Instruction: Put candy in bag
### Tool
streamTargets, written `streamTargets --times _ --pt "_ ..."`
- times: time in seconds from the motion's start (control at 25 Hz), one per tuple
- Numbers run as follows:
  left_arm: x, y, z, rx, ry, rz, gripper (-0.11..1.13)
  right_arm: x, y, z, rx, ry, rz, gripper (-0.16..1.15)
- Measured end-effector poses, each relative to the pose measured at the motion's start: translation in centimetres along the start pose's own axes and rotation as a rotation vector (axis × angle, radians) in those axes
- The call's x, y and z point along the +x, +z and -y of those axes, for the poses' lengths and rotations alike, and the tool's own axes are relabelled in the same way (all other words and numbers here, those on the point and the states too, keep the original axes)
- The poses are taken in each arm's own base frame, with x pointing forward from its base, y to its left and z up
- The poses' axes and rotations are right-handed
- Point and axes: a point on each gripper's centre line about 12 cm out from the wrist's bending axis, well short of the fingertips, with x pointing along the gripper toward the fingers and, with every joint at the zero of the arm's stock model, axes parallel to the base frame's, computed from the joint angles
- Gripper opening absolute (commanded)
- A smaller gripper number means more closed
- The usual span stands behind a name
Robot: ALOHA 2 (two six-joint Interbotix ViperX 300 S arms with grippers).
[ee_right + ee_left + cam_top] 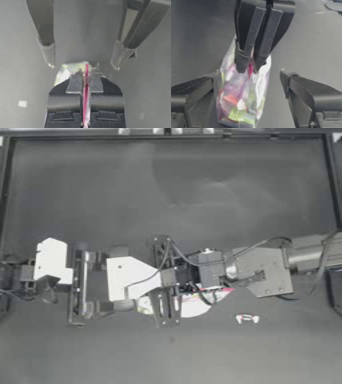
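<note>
Seen from above, my right gripper and left gripper meet over the bag at mid-table, while the candy lies apart to its right. Through my left wrist, my jaws stand spread around the bag. Through my right wrist, my jaws pinch its pink strip.

table: dark, matte surface filling the top view | finish: soft pale sheen across the far half, dull toward the near edge | border: thin raised frame along the far side and both side edges | light strip behind the frame
</note>
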Motion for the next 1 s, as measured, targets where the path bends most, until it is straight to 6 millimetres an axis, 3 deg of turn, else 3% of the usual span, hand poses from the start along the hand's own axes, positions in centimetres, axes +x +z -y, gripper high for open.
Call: streamTargets --times 0.64,1.0 --pt "1.3 -0.5 -0.1 -0.009 0.009 -0.071 0.99 0.0 0.2 0.1 0.0 0.0 0.015 0.1" --pt "1.7 -0.4 -0.2 -0.011 0.016 -0.076 0.87 0.1 0.1 0.0 0.001 0.0 0.014 0.1"
